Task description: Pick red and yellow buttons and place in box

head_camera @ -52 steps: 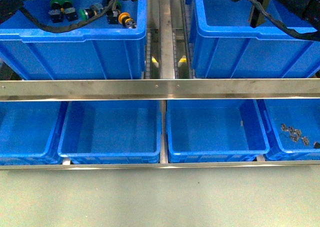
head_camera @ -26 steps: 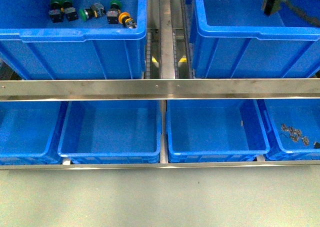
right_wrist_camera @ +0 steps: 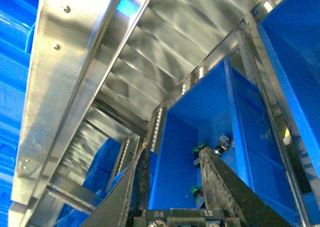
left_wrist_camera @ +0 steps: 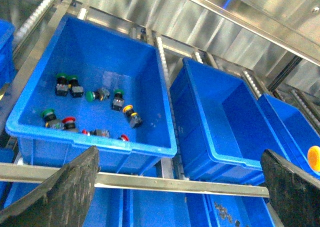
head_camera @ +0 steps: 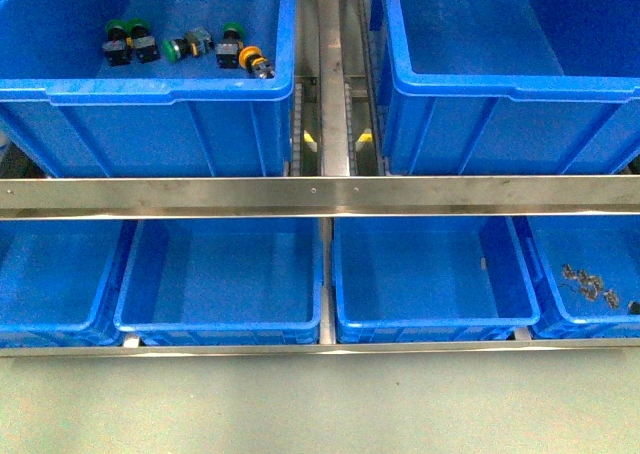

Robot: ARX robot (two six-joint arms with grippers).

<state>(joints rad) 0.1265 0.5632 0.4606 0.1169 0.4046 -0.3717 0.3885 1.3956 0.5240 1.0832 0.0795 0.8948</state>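
Note:
Several button switches lie in the upper left blue bin [head_camera: 150,94]. A yellow button [head_camera: 250,56] rests near the bin's right wall, also visible as yellow button [left_wrist_camera: 128,108]. Red buttons [left_wrist_camera: 68,120] [left_wrist_camera: 124,137] lie along the bin's near wall, which hides them in the front view. Green-capped switches [head_camera: 120,32] sit among them. The upper right box [head_camera: 500,84] holds nothing. My left gripper [left_wrist_camera: 180,187] is open, high above the gap between both bins. My right gripper [right_wrist_camera: 175,151] is open, with green-capped switches [right_wrist_camera: 195,191] seen far beyond its fingers. Neither gripper shows in the front view.
A steel rail [head_camera: 320,196] crosses in front of the upper bins. Roller tracks [head_camera: 322,74] run between them. Below are a row of lower blue bins [head_camera: 220,324], the far right one [head_camera: 590,284] holding small metal parts. A round yellow cap [left_wrist_camera: 314,157] shows at the left wrist view's edge.
Both arms, which hung over the upper bins a second ago, have pulled back out of the front view. The buttons lie where they did.

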